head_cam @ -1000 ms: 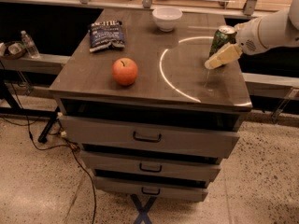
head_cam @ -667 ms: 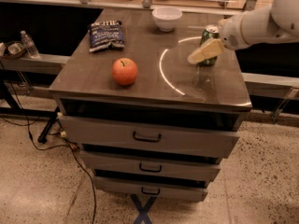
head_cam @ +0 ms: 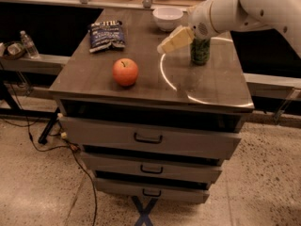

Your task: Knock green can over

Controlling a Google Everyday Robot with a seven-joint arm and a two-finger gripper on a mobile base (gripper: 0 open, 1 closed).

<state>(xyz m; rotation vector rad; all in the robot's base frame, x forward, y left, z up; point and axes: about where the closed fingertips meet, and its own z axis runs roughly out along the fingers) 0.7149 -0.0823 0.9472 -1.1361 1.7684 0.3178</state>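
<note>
The green can (head_cam: 200,52) stands upright on the desk (head_cam: 211,86), right of centre in the upper part of the frame, inside a pale ring-shaped mark on the top. The white arm (head_cam: 254,6) comes in from the upper right, and its rounded wrist sits over the can's top and hides the rim; I cannot tell whether they touch. The claw (head_cam: 165,46) juts out to the left of the can, tilted downward and hanging above the desk. It is fully open, and nothing shows in its hold. Just behind the claw, near the desk's far edge, sits a white bowl (head_cam: 168,17). A dark blue snack bag (head_cam: 106,34) lies flat at upper left, and an apple (head_cam: 125,72) rests left of centre, well apart from the can. Three drawers (head_cam: 148,138) sit below the top. A water bottle (head_cam: 28,44) stands on a ledge at far left, and cables (head_cam: 28,135) trail across the floor.
</note>
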